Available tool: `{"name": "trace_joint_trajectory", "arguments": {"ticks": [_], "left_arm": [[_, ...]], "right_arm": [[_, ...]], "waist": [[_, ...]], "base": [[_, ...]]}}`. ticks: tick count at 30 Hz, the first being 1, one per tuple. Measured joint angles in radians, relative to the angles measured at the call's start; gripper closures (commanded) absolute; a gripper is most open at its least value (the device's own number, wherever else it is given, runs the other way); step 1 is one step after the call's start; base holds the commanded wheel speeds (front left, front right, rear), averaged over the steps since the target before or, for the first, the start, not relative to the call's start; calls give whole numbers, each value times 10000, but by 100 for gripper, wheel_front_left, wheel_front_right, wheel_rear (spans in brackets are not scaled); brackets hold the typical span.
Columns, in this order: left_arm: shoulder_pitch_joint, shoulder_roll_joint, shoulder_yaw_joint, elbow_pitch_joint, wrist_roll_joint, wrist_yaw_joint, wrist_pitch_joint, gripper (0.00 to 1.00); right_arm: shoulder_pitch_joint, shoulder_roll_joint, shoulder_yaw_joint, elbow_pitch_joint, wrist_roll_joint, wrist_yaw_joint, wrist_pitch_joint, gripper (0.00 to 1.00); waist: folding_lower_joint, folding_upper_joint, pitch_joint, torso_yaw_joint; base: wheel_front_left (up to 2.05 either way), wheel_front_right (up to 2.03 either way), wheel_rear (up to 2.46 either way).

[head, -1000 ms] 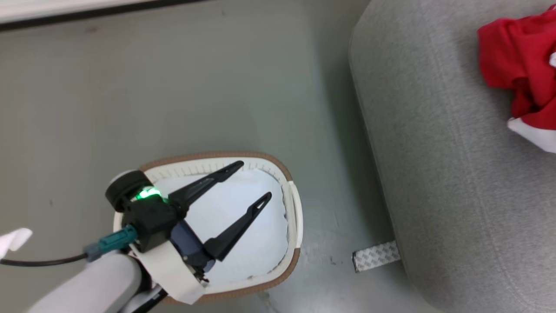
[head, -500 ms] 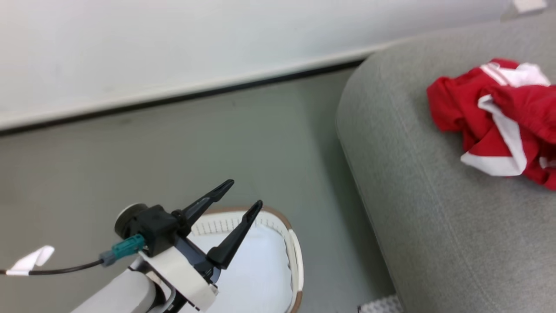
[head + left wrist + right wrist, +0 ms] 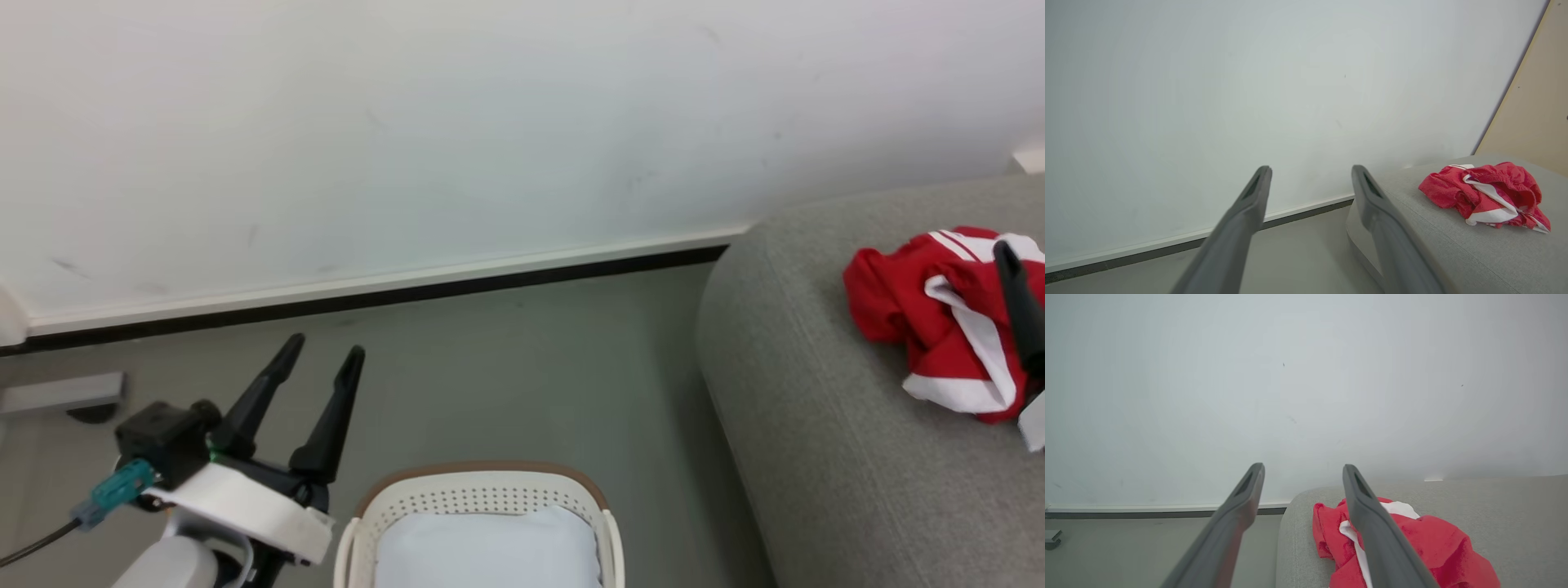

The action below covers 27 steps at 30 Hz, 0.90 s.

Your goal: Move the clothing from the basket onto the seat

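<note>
My left hand (image 3: pixel 325 346) hangs open over the floor (image 3: pixel 531 367) left of the basket (image 3: pixel 482 494), clear of its brown rim; my right hand (image 3: pixel 1303 468) is spread empty too, near the clothing (image 3: pixel 931 327). That red heap lies on the seat (image 3: pixel 816 425) by its rounded corner, open floor between seat edge and basket.

Apparently no legible text anywhere.

a plain white wall (image 3: pixel 408 122) meets a grey-green floor (image 3: pixel 531 376) along a white skirting board (image 3: pixel 408 278) with a dark strip (image 3: pixel 490 287) under it. a flat grey bar (image 3: pixel 61 392) lies on the floor at the far left, by the wall. a pale blue-white pad (image 3: pixel 490 555) shows at the bottom edge. a beige panel (image 3: pixel 1531 114) adjoins the wall's right side in the left wrist view.
</note>
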Motion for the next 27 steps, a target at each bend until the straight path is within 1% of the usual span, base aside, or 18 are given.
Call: {"name": "trace_joint_trajectory", "arguments": {"ticks": [2, 4, 7, 8, 11, 13, 17, 20, 24, 27], "left_arm": [[297, -100, 385, 59, 196, 52, 0, 0], [607, -267, 832, 102, 416, 92, 0, 0], [1177, -681, 1762, -36, 570, 148, -2, 0], [1386, -817, 2057, -44, 665, 134, -2, 0], [2119, -1348, 2895, 15, 974, 19, -2, 0], [2522, -1653, 3444, 157, 1225, -155, -2, 0], [3005, -2266, 4293, 464, 1837, -558, -2, 0], [3312, -2736, 4704, 765, 2130, -871, -2, 0], [3445, -3120, 5041, 1225, 2648, -1162, -2, 0], [3483, -3300, 5229, 1509, 2974, -1244, -2, 0]], "right_arm": [[432, 215, 63, -313, -159, 0, -410, 0], [918, 564, 155, -633, -278, 0, -901, 0], [1561, 1129, 171, -932, -625, 0, -1783, 0], [1804, 1327, 150, -982, -817, 0, -2109, 0], [2610, 2109, 247, -991, -899, 0, -2978, 0], [3036, 2378, 522, -917, -1106, 0, -3488, 0], [3427, 2606, 1087, -198, -1653, 0, -4529, 0], [3487, 2750, 1705, 508, -2071, 0, -5125, 0], [3467, 2963, 2127, 1457, -2401, 0, -5542, 0], [3395, 3181, 2332, 1850, -2414, 0, -5691, 0]], "waist": [[-1, 0, -142, 234], [0, 0, -237, 466], [-1, 0, -323, 744], [0, 0, -344, 813], [0, 0, -453, 955], [0, 0, -551, 998], [0, 0, -656, 1013], [1, 0, -684, 994], [1, 0, -664, 1014], [1, 0, -641, 1039]], "base": [[0, 0, 0], [0, 0, 0], [0, 0, 0], [0, 0, 0], [0, 0, 0], [0, 0, 0], [0, 0, 0], [0, 0, 0], [0, 0, 0], [0, 0, 0]]}}
